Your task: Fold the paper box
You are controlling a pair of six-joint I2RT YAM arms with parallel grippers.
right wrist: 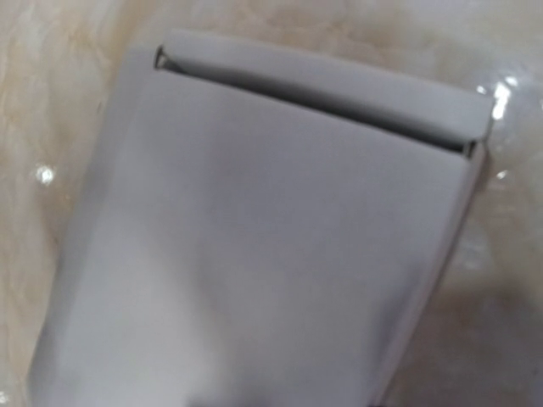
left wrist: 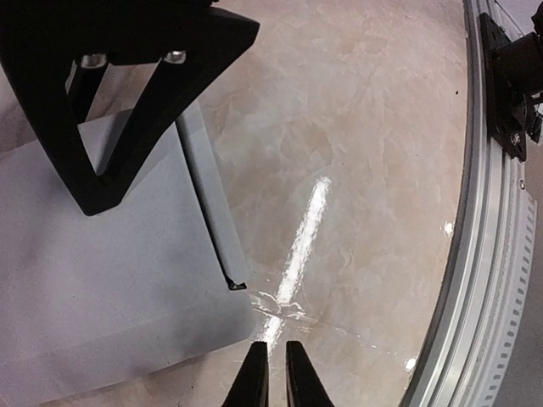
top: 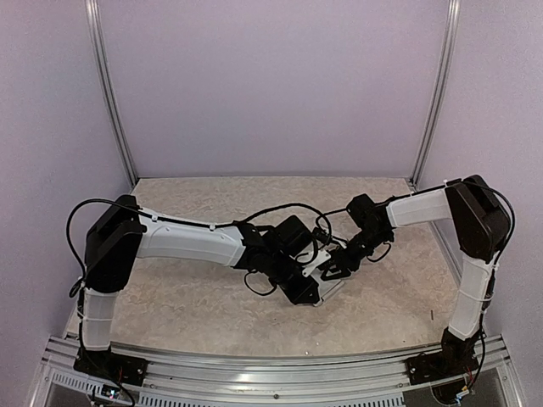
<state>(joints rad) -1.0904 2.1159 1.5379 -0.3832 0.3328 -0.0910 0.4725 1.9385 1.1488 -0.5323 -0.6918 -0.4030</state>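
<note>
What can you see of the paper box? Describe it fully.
The paper box is thin, matte, pale grey-white card, already folded into a slim rectangular shape. It lies flat on the marbled beige table between the two arms. One end flap is tucked in, leaving a dark seam with small slits at its corners. A black gripper finger rests its tip on the top face. The left gripper, almost shut, sits just off a corner without holding it.

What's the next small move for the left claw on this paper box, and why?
Probably nudge the left claw against the flap of the paper box to seat it. A dark gap shows along that flap, the claw's tips sit nearly closed just off the corner, and the right claw rests on top.
</note>
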